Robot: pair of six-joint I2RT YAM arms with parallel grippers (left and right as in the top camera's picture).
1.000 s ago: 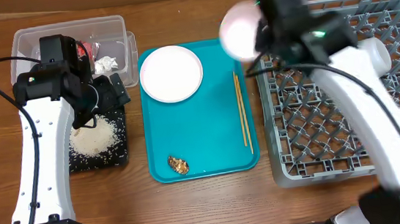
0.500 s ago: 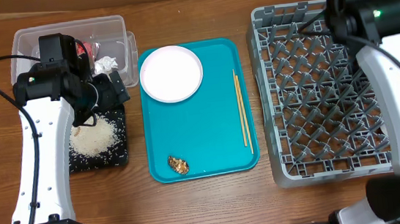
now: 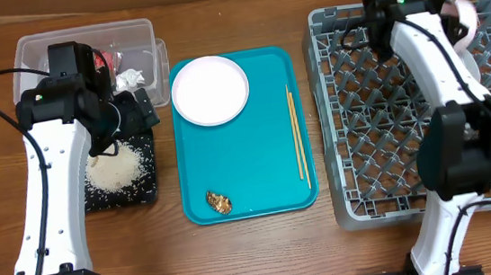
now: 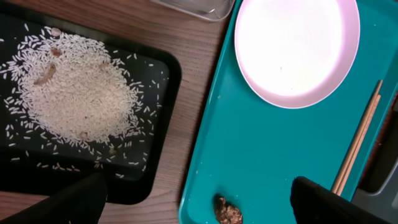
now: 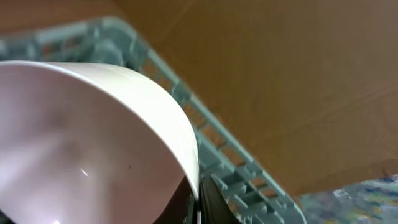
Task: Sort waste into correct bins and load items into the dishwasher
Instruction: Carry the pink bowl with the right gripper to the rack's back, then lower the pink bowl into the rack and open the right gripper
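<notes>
Right end effector clamped on bowl rim, over rack far-right corner, not yet set down. Left end effector fingers apart, empty, well left of rack. Wrapper, tissue binned – plate, chopsticks, lump left to do, just left of rack.

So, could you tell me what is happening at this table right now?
The right arm's fingers grip a pale bowl by its rim over the far right corner of the grey dish rack, apparently to load it. The left fingers hover open above the black tray holding the rice. The plate, chopsticks and brown lump sit on the teal tray.
</notes>
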